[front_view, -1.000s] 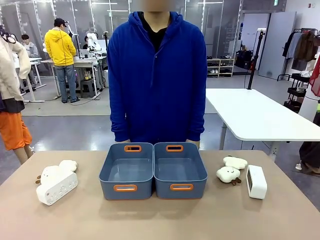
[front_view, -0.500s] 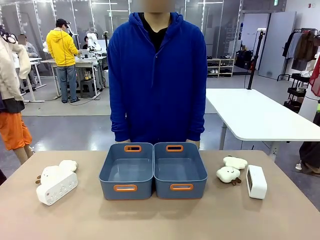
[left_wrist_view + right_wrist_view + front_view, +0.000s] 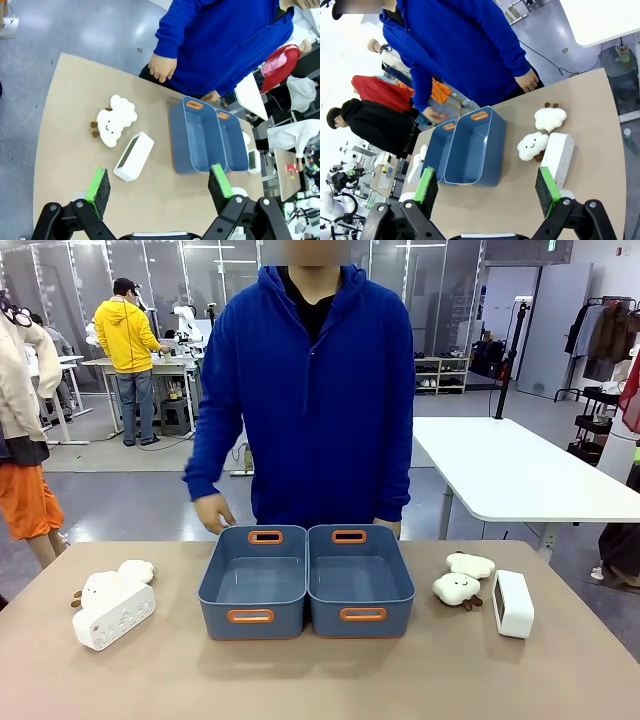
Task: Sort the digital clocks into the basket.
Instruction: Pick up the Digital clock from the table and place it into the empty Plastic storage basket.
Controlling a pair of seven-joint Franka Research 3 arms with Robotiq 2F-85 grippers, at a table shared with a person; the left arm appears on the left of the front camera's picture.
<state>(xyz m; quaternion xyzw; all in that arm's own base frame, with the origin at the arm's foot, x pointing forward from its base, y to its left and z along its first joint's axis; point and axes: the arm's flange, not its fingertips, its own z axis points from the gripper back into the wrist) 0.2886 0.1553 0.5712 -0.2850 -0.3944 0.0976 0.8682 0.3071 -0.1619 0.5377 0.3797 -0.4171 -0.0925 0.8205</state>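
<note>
Now | left gripper (image 3: pixel 159 180) wide, clock (image 3: pixel 133 163) ahead | right gripper (image 3: pixel 486 182) wide, second clock (image 3: pixel 557 159) off-side

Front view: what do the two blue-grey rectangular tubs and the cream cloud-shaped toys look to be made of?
The left blue-grey rectangular tub and the right blue-grey tub look like moulded plastic: smooth walls with a slight sheen, rounded corners and orange-rimmed handle slots. The cream cloud-shaped toys appear to be plush fabric: a matte, fuzzy surface, a puffy outline and small brown feet.

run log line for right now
left gripper open | right gripper open | left clock, right clock on table | person's hand near left basket
</note>
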